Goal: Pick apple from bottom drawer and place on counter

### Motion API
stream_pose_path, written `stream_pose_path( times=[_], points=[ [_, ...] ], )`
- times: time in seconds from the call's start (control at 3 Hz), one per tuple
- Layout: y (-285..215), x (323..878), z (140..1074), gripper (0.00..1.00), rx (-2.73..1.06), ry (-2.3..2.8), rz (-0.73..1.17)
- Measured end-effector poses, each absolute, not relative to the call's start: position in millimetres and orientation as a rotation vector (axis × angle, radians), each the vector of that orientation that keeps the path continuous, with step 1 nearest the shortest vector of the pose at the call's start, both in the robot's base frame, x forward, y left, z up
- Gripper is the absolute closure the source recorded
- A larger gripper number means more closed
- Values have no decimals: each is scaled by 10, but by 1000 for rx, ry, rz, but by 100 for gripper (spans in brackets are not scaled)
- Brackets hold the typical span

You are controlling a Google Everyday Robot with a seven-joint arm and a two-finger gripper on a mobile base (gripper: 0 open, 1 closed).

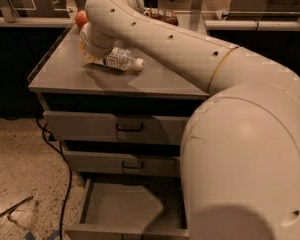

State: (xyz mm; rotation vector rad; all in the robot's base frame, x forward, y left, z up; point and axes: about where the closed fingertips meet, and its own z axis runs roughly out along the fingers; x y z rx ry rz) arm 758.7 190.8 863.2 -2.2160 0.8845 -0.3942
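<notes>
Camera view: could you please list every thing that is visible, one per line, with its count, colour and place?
apple: one, red-orange, at the counter's back left, partly behind the arm
counter: one, grey, top of the cabinet
bottle: one, clear with a white label, lying on the counter
bottom drawer: one, grey, pulled open
upper drawers: two, grey with black handles, shut
cable: one, black, on the floor left of the cabinet
arm: one, cream, reaching over the counter
hand: one, at the arm's end, near the apple
</notes>
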Motion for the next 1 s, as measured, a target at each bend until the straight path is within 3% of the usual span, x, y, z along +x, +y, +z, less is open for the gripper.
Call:
stream_pose_path(
  times=[1.0],
  points=[
    [1908, 7587, 8632, 7, -2216, 884, -394]
  ],
)
